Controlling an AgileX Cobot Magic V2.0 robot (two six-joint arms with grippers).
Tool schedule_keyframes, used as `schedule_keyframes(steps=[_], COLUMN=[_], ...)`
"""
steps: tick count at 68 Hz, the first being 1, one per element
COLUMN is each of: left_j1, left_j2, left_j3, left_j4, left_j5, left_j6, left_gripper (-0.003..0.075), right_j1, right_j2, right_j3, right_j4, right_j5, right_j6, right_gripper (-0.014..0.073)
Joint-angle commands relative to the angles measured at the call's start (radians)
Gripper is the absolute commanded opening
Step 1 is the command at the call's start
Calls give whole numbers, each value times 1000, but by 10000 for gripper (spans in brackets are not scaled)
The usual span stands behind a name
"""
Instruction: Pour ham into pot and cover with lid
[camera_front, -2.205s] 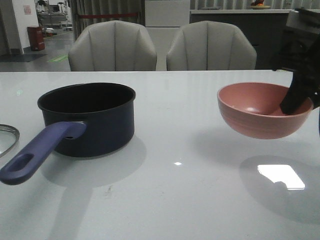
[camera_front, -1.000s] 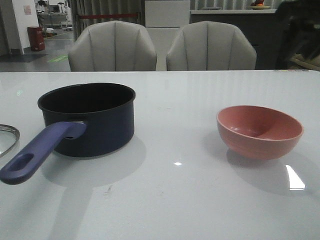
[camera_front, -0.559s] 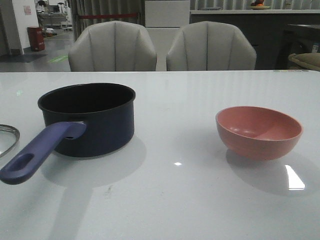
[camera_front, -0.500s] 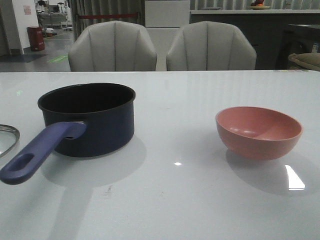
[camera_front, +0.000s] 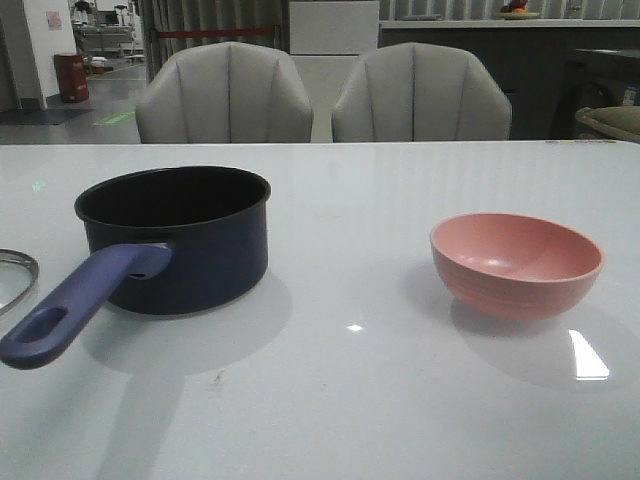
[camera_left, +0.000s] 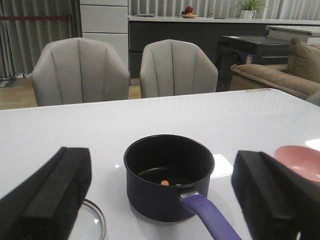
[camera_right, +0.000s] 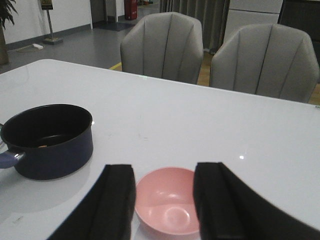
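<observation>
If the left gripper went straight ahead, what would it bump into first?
Probably the pot, which sits right between the open fingers of the left gripper and ahead of them; the handle is nearest. Depth is hard to judge.

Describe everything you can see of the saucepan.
The pot is a round, dark navy saucepan with a black inside and straight walls, standing upright on the white table. One long purple-blue handle with an oval hole near its end sticks out toward the camera in the front view. It is uncovered; the left wrist view shows a few small orange pieces on its bottom. No gripper touches it. The lid lies beside it.
</observation>
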Motion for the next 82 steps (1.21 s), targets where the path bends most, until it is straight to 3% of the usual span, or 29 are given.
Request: schedule_keyframes(steps=[1, 14, 24, 30, 48, 69, 82], left_j1=[-8, -8, -8, -8, -6, 2, 128], left_j2=[14, 14, 14, 14, 110, 501, 751], left_j3=[-27, -27, -27, -27, -60, -216, -376], left_j4=[-4, -4, -4, -4, -4, -4, -22], left_j5=[-84, -83, -83, -83, -57, -49, 17], left_j6=[-4, -4, -4, -4, -26, -64, -64], left_gripper=[603, 603, 603, 603, 609, 608, 606], right_j1=[1, 1, 1, 1, 1, 1, 1], right_j2=[-113, -212, -211, -211, -211, -211, -211], right_j3=[56, 158, 179, 180, 180, 180, 180], right_j4=[9, 9, 9, 9, 9, 9, 9], right_j5=[-88, -91, -90, -90, -89, -89, -89], right_j6=[-12, -12, -12, -12, -12, -12, -12], right_gripper=[401, 372, 117, 160, 160, 160, 160])
